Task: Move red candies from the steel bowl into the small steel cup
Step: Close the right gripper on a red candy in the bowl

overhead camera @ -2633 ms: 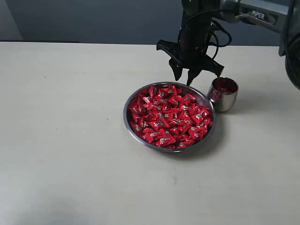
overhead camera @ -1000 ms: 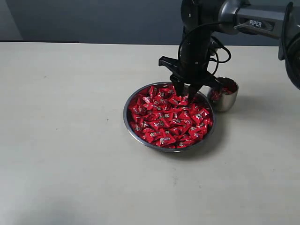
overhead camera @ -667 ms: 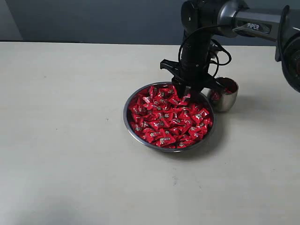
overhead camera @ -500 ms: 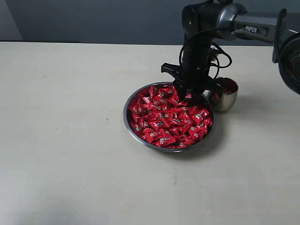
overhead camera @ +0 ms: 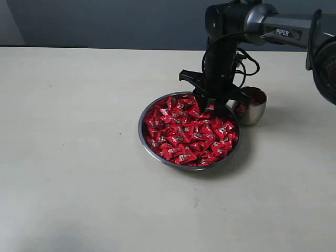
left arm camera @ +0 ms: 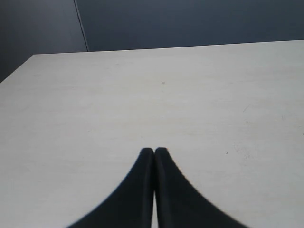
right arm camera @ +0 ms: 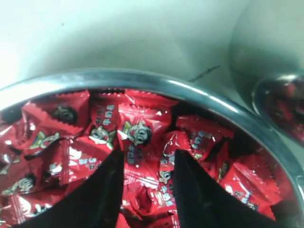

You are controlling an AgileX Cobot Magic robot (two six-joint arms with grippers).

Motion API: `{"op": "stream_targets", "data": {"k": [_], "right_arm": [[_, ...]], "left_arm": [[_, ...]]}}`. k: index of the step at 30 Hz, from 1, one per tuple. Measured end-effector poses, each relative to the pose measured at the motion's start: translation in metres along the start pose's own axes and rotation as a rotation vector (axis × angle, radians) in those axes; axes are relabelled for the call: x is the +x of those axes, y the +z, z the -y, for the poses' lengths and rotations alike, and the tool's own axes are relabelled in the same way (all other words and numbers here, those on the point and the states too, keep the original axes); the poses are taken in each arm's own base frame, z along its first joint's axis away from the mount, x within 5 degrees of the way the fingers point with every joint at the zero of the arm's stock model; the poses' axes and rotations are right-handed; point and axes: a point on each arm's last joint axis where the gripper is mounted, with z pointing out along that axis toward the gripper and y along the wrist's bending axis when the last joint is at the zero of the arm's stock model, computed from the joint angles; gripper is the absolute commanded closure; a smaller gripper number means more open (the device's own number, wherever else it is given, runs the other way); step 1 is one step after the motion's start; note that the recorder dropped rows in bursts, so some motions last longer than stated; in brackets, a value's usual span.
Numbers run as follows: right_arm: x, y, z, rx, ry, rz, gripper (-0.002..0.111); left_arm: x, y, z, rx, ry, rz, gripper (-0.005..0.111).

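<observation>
While the right gripper (overhead camera: 208, 106) is dipping its black fingertips into the far side of the heap, its jaws are standing apart with nothing pinched yet. In the right wrist view, one wrapper is lying in the gap of the right gripper (right arm camera: 149, 159). The red candies in shiny foil wrappers (overhead camera: 189, 132) are filling the wide, shallow, round steel bowl (overhead camera: 142, 130) near the middle of the pale table (overhead camera: 79, 157), piled loosely and overlapping.

These candies are looking light, crinkly and slippery. The foil is likely giving a little under pressure, and the crimped ends are offering a poor hold. I am judging the plump middle of a single candy (right arm camera: 137, 132) to be the best place to close on, since an edge could slide out and neighbours could be dragged up with it.

The bowl's thin rim (right arm camera: 142, 78) is running just beyond the fingertips, so a deeper push risks striking steel or nudging the bowl. The small, cylindrical steel cup (overhead camera: 252, 116) is standing just beside the bowl on its right and is already showing red inside. Its narrow mouth (right arm camera: 266, 88) is sitting close to the gripper's side. Carrying a candy across is calling for a clean lift first.

The left gripper (left arm camera: 154, 152) is hanging over bare table with its fingers pressed together, holding nothing.
</observation>
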Motion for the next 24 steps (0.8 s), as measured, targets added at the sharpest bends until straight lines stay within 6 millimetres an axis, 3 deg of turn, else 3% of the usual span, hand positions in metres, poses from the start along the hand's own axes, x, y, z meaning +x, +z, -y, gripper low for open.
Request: {"op": "stream_targets", "data": {"k": [24], "right_arm": [[-0.0051, -0.0004, -0.0074, -0.081, -0.001, 0.056, 0.074]], "left_arm": [[0.0, 0.0, 0.0, 0.0, 0.0, 0.0, 0.106]]}}
